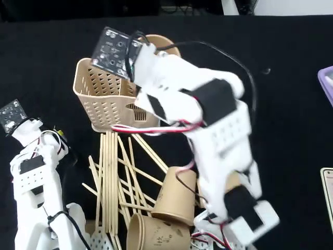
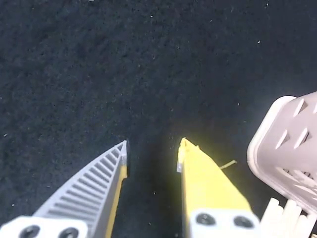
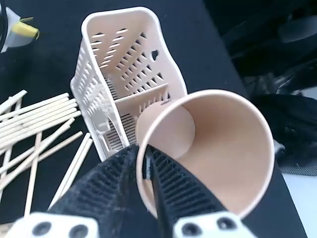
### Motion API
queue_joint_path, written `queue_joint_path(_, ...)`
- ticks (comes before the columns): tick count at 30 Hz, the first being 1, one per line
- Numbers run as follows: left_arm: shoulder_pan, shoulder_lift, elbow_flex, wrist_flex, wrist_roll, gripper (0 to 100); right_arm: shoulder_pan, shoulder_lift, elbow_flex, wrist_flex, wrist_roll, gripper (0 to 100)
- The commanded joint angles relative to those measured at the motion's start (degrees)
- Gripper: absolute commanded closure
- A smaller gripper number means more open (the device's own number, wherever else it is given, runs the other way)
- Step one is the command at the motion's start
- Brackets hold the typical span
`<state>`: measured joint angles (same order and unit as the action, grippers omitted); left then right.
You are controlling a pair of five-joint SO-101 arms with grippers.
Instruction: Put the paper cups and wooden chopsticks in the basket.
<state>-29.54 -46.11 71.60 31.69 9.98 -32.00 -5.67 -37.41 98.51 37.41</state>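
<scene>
A black cloth [image 1: 291,47] covers the whole table. In the high view, the basket [image 1: 101,99] stands left of centre. Open cloth runs beyond it and off to its right, as far as a purple edge [image 1: 327,83] and a card [image 1: 328,192] at the border. My right arm [image 1: 213,114] stretches over the basket's right side, and the rim of the paper cup [image 1: 165,42] peeks out at the basket's far corner. The wooden chopsticks [image 1: 112,177] fan out across the cloth from the basket's near wall. A tipped cup [image 1: 174,195] and a second tipped cup [image 1: 153,234] lie on their sides against them, crowding my right arm's base. My left arm [image 1: 31,172] sits at the near left, apart from the basket.

In the left wrist view, my left gripper [image 2: 152,148] hangs over bare cloth, fingers spread with nothing between them. The basket's rounded corner [image 2: 287,148] is near the yellow finger but apart from it.

In the right wrist view, my right gripper [image 3: 147,166] pinches the paper cup's [image 3: 218,148] wall at the rim, one finger inside and one outside. The cup is tilted, its bottom over the basket's [image 3: 124,64] open top by the divider. I cannot tell whether the cup touches the basket. The chopsticks [image 3: 39,119] lie along the basket's long wall.
</scene>
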Motion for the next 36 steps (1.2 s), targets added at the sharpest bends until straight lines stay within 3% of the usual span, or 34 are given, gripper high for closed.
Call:
queue_joint_path(1, -0.40, -1.23, -0.84, -0.88, 0.62, 83, -1.05, 5.85, -7.34, 1.93, 0.70, 98.7)
queue_joint_path(5, -0.40, -1.23, -0.84, -0.79, 0.62, 83, -0.88, 8.92, -7.60, 1.93, -0.79, 97.7)
queue_joint_path(11, -0.40, -1.23, -0.84, -0.88, 0.53, 83, -0.70, 6.29, -12.53, 2.02, -8.00, 76.1)
queue_joint_path(20, -0.40, -1.23, -0.84, -0.79, 0.53, 83, 2.90, -9.54, -7.08, 2.73, -8.26, 86.0)
queue_joint_path(25, -0.40, -1.23, -0.84, -0.88, 0.53, 83, 14.07, -24.75, 8.75, 2.73, -8.26, 86.0)
queue_joint_path(31, -0.40, -1.23, -0.84, -0.88, 0.53, 83, 36.31, -41.98, 40.75, 2.55, -10.55, 85.8)
queue_joint_path(34, -0.40, -1.23, -0.92, -0.88, 0.62, 83, 45.80, -45.93, 57.54, 2.46, -10.20, 80.2)
queue_joint_path(36, -0.31, -1.23, -0.92, -0.97, 0.70, 83, 48.18, -46.55, 65.98, 2.37, -10.11, 75.6)
